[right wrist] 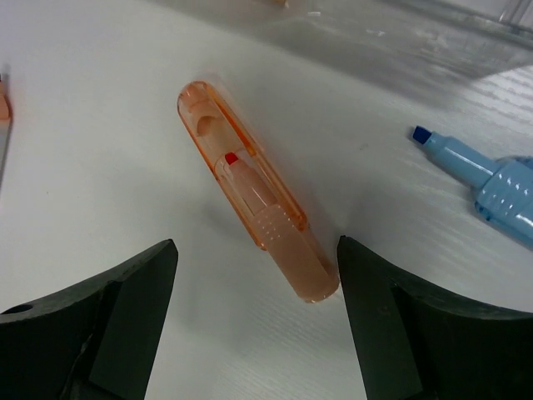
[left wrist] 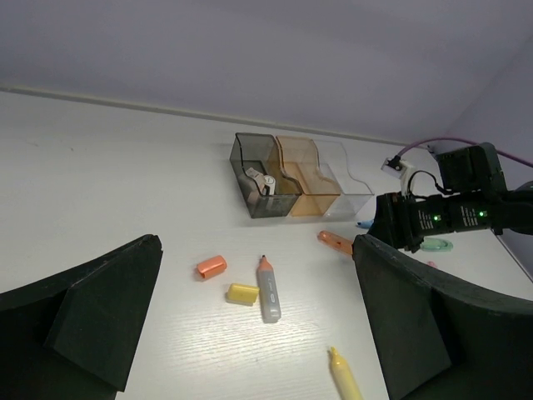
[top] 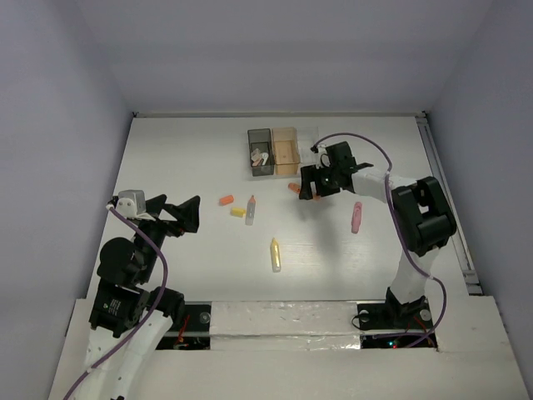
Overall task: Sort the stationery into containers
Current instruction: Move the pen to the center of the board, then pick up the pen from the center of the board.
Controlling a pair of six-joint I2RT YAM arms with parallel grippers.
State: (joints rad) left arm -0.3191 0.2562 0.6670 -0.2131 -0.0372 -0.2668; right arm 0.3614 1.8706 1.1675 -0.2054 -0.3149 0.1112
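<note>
Orange marker (right wrist: 254,200), closed with a clear orange cap, lying flat on the white table (top: 183,150) just before the row of three bins (top: 273,152), on the side facing the arm bases and nearest the clear bin (left wrist: 343,179). The right gripper (right wrist: 254,275) is poised over it with jaws spread apart, a finger (right wrist: 108,325) on either side of the marker's butt end. The marker rests on the table unclamped; whether the other finger grazes it cannot be told. The right arm extends forward and to the left from its base, elbow raised, wrist pitched down beside the bins. An uncapped blue marker (right wrist: 487,179) lies close by, also before the clear bin, and a mint green marker (left wrist: 435,245) lies off the clear end of the row. The dark grey bin (top: 260,142) holds a few small pale items, too small to identify; the translucent orange bin (top: 286,148) stands between it and the clear one. Before the dark grey bin lie an orange marker cap, a yellow marker cap and a grey marker with an orange tip (top: 251,210). A yellow marker (top: 275,254) lies farther out, and a pink marker (top: 357,217) well apart to the right. The left gripper (top: 191,215), jaws wide apart and holding nothing, hangs above the table far left of the bins, its arm folded close over its base and pointing toward them.
</note>
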